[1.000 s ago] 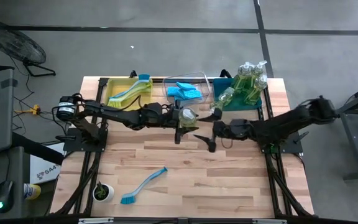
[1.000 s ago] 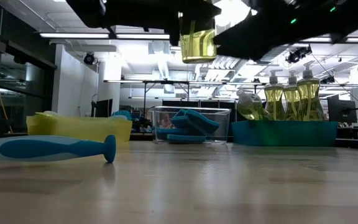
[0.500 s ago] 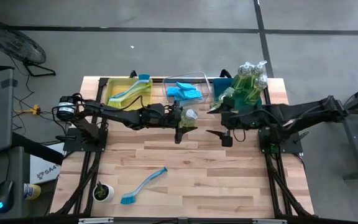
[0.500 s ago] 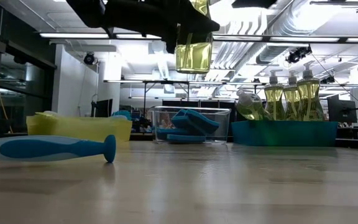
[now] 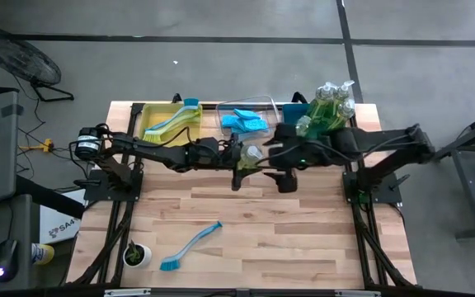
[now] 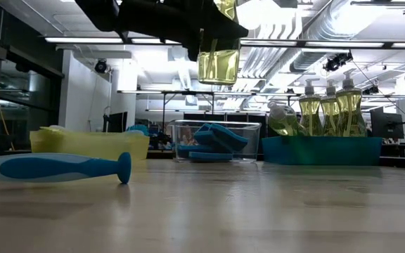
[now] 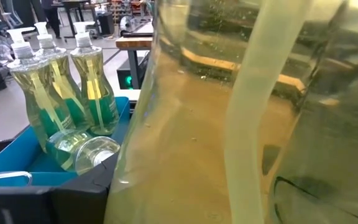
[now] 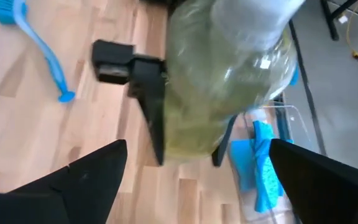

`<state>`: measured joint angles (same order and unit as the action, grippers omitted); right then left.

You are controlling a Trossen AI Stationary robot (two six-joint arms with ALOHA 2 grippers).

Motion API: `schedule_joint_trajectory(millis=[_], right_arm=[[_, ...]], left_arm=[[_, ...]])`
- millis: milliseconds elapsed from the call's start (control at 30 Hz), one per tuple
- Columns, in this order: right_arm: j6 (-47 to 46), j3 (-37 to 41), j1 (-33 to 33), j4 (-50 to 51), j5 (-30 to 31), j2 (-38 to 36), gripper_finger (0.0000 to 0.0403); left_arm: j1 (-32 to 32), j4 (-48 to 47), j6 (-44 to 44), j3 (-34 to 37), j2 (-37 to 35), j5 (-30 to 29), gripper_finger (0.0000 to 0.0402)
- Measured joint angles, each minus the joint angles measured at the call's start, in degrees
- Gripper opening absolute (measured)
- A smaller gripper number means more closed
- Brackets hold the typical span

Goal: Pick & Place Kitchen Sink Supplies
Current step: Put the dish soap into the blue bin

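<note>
A clear yellow-green soap bottle (image 5: 251, 153) hangs above the table's middle, held by my left gripper (image 5: 239, 169). Its bottom shows in the low view (image 6: 219, 65), and it fills the left wrist view (image 7: 229, 124). My right gripper (image 5: 275, 172) is open, right beside the bottle on its right. In the right wrist view its two fingers stand wide on either side of the bottle (image 8: 222, 81) without touching it. A blue dish brush (image 5: 190, 246) lies flat on the table near the front. My left gripper pinches the bottle's body (image 8: 173, 106) between its two fingers (image 8: 149, 99), one on each side. The bottle is lifted clear of the table and roughly upright. Its lower part (image 6: 219, 65) hangs below the fingers.
Along the far edge stand three bins. A yellow bin (image 5: 149, 115) holds a brush (image 5: 180, 115), a clear bin (image 5: 269, 103) holds blue sponges (image 5: 244, 122), and a teal bin (image 5: 340, 136) holds several soap bottles (image 5: 330, 106). A small potted plant (image 5: 137, 254) stands at the front left.
My right gripper has risen and stays open. The bottle in my left gripper has sunk a little in the low view.
</note>
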<state>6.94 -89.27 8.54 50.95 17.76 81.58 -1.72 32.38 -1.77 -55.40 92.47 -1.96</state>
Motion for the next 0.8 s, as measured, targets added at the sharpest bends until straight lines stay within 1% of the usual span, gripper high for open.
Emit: schedule_joint_trajectory(millis=[100,200,300,500,567,800], right_arm=[[1.02,-3.95,-0.81,1.38,1.48,3.35,0.0395],[2.33,-6.23,-2.18,1.53,0.98,5.22,0.0399],[3.07,-7.53,-3.36,1.50,-1.79,6.13,0.0398],[2.10,-7.85,-3.99,-2.03,-9.62,6.23,0.0397],[2.10,-7.85,-3.46,-2.88,-10.65,6.23,0.0397],[1.48,-7.78,-2.16,-4.57,-10.78,6.63,0.0390]], left_arm=[[0.51,0.01,-1.16,0.00,0.02,-0.03,0.0239],[1.12,0.02,-1.69,-0.02,0.02,-0.38,0.0239],[1.81,0.23,-1.92,-0.03,0.04,-0.67,0.0239],[1.77,-0.07,-2.50,-0.11,0.08,-1.98,0.0240],[1.77,0.08,-2.50,-0.11,0.09,-2.13,0.0240],[1.79,0.31,-2.50,-0.11,0.09,-2.10,0.0240]])
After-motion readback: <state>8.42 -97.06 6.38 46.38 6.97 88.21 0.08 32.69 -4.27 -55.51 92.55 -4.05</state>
